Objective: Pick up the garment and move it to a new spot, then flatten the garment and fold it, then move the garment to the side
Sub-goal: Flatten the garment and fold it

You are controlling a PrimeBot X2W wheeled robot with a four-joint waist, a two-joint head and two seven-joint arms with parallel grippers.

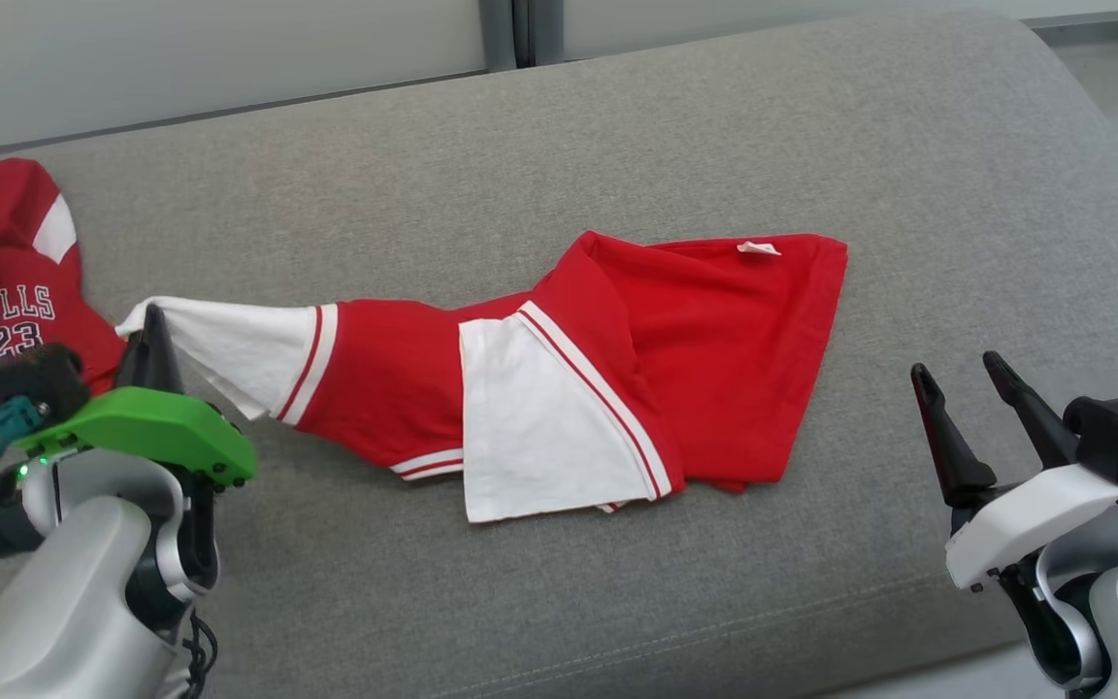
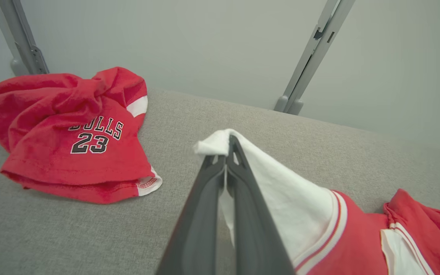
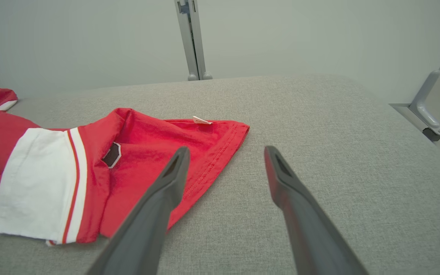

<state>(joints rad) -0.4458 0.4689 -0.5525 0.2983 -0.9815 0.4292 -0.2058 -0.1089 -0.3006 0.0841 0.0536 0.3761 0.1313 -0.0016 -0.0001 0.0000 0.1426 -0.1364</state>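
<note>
Head view — left jaws hide garment (image 1: 617, 388) corner.

Grey cushion (image 1: 714, 126), red-white garment (image 1: 714, 359), red jersey (image 1: 6, 291)

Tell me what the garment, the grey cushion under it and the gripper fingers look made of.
Garment: soft matte knit, likely cotton jersey; it drapes in folds and shows stitched hems. Cushion: grey woven upholstery, matte, with a visible coarse weave. Fingers: dark, smooth, faintly glossy, probably hard plastic, though the look leaves that open.
</note>
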